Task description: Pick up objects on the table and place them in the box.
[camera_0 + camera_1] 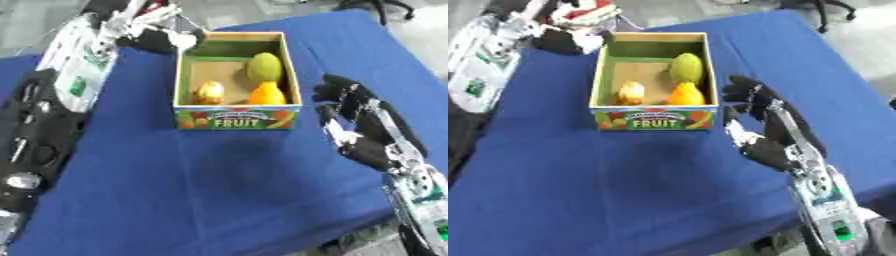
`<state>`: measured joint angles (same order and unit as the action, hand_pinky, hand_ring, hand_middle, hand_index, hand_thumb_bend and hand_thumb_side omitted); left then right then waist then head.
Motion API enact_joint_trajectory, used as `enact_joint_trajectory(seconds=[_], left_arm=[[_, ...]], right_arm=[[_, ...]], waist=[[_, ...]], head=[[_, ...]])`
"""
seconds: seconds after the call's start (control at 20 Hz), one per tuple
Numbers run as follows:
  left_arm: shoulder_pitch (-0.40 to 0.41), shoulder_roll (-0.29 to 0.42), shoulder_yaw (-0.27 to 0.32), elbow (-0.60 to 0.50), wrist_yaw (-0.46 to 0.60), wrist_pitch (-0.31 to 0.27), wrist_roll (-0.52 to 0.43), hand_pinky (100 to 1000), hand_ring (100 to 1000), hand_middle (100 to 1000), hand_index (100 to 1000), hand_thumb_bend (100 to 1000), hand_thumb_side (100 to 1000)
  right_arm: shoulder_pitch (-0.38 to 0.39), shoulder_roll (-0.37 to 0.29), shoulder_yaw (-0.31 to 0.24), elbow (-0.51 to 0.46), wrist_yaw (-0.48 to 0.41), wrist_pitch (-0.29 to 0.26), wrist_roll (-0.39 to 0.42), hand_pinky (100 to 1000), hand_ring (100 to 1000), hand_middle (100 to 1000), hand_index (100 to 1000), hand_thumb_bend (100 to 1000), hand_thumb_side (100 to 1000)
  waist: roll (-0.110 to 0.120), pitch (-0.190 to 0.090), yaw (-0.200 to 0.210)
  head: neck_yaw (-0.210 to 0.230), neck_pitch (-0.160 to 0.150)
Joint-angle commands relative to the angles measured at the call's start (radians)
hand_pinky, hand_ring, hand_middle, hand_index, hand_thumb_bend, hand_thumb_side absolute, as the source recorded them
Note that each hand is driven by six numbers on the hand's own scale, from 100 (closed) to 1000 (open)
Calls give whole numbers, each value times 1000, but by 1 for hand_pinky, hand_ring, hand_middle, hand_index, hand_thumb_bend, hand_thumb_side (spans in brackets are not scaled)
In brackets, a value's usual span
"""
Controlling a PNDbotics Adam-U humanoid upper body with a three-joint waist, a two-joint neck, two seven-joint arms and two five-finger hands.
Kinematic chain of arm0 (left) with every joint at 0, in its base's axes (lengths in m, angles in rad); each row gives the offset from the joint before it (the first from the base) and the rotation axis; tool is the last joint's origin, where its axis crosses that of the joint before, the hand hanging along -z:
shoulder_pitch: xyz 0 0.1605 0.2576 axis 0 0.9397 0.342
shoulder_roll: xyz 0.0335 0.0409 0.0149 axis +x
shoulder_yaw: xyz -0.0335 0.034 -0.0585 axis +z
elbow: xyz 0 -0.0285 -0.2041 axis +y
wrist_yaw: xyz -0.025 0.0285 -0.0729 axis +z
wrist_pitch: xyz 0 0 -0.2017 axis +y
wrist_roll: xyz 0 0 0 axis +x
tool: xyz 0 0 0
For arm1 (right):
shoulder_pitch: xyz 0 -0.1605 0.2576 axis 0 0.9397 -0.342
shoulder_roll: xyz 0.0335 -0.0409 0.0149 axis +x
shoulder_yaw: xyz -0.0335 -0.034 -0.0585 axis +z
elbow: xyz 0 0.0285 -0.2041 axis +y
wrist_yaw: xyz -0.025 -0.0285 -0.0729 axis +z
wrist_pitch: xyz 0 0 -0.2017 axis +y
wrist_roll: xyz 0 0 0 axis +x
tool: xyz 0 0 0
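Nearest, the right hand (pixel 363 132) is hovering open above the blue bench (pixel 219 200), fingers relaxed, just right of the box (pixel 237 119). Inside are sitting a green fruit (pixel 264 67), an orange fruit (pixel 267 93) and a yellowish fruit (pixel 208 92). Farthest, the left hand (pixel 162 37) is hovering at the box's far-left corner; whether it is grasping anything, I cannot tell.

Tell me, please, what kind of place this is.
Probably a robot lab or test room, not a home. A table under a blue cloth holds only a fruit box as a staged task, the floor is bare grey, and what looks like an office chair base stands behind.
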<state>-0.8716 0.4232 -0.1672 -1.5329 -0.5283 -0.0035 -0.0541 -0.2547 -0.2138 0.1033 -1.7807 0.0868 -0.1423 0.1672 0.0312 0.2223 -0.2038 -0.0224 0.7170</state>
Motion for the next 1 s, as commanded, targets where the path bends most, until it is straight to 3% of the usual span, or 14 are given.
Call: enact_joint_trajectory(seconds=[0.05,0.25,0.45,0.5,0.55,0.75,1.0], left_arm=[[75,82,75,-201,203,36,86,579,537,600,728,416,336],[280,104,155,-364,337,31,172,572,534,595,729,396,331],[450,68,210,-428,391,31,267,561,528,584,721,366,313],[498,51,218,-437,394,26,284,557,526,582,719,365,246],[536,34,223,-443,397,23,295,557,526,581,719,358,315],[633,-31,229,-437,403,18,314,547,519,572,715,340,321],[683,-100,222,-409,406,2,308,543,516,568,714,327,329]], right_arm=[[-8,-10,-16,-14,8,0,-13,739,791,765,897,100,330],[-11,-10,-25,-19,11,1,-24,738,791,764,897,100,330],[-10,-7,-33,-22,12,4,-35,738,790,764,897,100,331],[-11,-5,-34,-24,12,4,-37,738,790,764,897,100,330],[-12,-3,-36,-26,12,4,-38,738,790,764,897,100,331],[-10,5,-40,-30,3,10,-45,736,789,763,896,100,334],[-7,12,-42,-34,0,15,-48,736,788,763,895,100,334]], waist=[[-7,-12,13],[-10,-3,42],[-10,2,58],[-10,3,63],[-10,3,68],[-10,2,81],[-11,-4,88]], head=[[-11,-15],[-6,-19],[9,-13],[19,-13],[28,-11],[71,-3],[110,8]])
